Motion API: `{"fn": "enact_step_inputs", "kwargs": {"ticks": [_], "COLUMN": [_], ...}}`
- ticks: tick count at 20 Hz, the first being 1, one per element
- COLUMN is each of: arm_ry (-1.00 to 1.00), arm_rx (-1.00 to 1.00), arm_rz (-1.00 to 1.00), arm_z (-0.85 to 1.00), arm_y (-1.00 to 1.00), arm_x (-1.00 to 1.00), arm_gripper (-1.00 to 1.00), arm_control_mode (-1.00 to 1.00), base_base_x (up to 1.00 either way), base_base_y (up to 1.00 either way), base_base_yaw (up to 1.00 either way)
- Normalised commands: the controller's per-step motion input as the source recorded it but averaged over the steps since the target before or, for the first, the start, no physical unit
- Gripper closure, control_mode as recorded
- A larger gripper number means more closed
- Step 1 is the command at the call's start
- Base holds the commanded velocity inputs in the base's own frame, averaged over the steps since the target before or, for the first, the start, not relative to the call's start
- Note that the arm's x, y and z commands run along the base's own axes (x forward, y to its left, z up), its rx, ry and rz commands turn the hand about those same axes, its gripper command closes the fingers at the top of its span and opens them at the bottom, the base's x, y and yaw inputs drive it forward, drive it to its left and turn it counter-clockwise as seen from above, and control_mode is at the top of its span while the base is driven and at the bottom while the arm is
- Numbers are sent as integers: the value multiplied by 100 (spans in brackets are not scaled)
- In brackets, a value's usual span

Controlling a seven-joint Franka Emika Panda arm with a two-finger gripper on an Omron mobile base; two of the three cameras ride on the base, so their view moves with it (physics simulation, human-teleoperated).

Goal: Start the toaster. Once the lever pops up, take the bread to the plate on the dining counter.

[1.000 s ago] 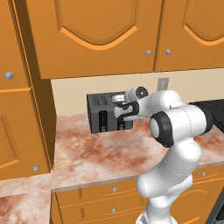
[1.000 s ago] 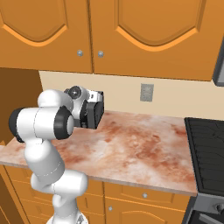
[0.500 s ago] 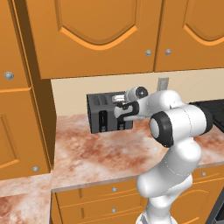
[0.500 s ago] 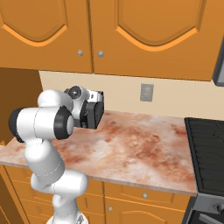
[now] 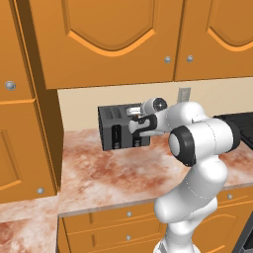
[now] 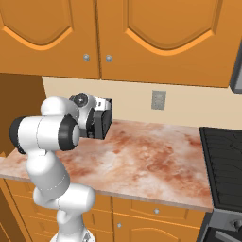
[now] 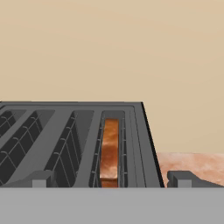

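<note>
The toaster sits centre frame on the counter; the bread stands in its rightmost slot. The pincer hangs above, tips wide apart, holding nothing. Descending off-line, a tip could strike the slot wall instead of straddling the slice.

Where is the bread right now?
The bread stands on edge in the toaster's rightmost slot in the hand view, between the gripper's open fingertips, with beige wall behind.
</note>
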Motion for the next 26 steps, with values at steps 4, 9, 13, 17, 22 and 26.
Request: {"fn": "enact_step_inputs", "kwargs": {"ticks": [4,9,13,17,22,26], "arm_ry": [0,0,0,0,0,0], "arm_rx": [0,0,0,0,0,0], "arm_rz": [0,0,0,0,0,0], "arm_z": [0,0,0,0,0,0], "arm_y": [0,0,0,0,0,0], "arm_x": [0,0,0,0,0,0], "arm_gripper": [-100,-100,-100,-100,-100,-100], "arm_control_mode": [-100,-100,-100,-100,-100,-100], "base_base_x": [0,0,0,0,0,0], "base_base_y": [0,0,0,0,0,0], "base_base_yaw": [0,0,0,0,0,0]}}
